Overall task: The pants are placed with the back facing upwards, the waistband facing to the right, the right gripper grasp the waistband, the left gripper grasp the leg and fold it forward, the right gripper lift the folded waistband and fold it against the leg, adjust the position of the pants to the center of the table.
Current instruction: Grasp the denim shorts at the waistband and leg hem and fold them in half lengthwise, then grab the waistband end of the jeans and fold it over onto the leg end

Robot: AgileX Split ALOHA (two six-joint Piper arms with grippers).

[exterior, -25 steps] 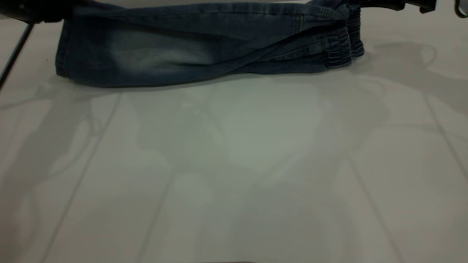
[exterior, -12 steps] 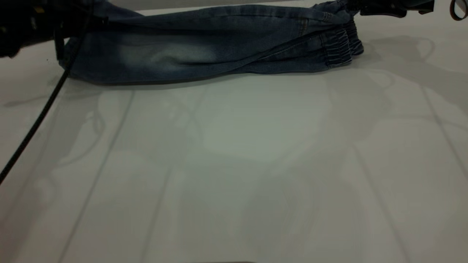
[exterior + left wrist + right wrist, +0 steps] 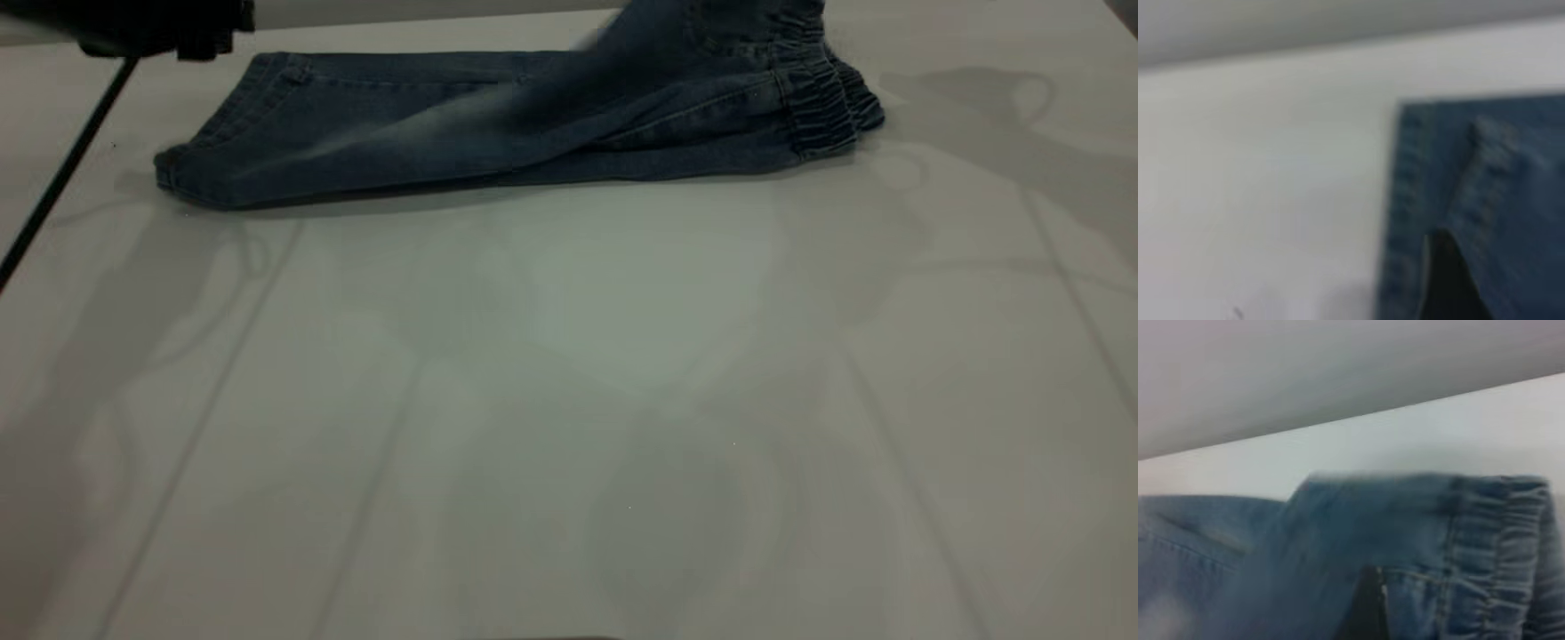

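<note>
The blue denim pants point(image 3: 462, 133) lie folded lengthwise at the far side of the white table point(image 3: 569, 400). Their gathered waistband point(image 3: 822, 107) is at the right. The leg end point(image 3: 267, 89) lies flat at the left. My left gripper point(image 3: 213, 36) hovers just beyond that hem; in its wrist view one dark finger point(image 3: 1446, 287) sits over the hem point(image 3: 1405, 200). Near the waistband the denim point(image 3: 693, 36) rises out of the top of the exterior view. My right gripper shows only in its wrist view, as a dark finger point(image 3: 1365, 607) buried in denim beside the waistband point(image 3: 1491, 547).
A thin black cable point(image 3: 62, 169) runs from the left gripper down across the table's left side. Broad bare tabletop spreads in front of the pants. The table's far edge point(image 3: 1351, 427) lies just behind the pants.
The leg end, held up half a second ago, now lies flat, and the left gripper has drawn back from it. At the right, the denim by the waistband has been lifted higher.
</note>
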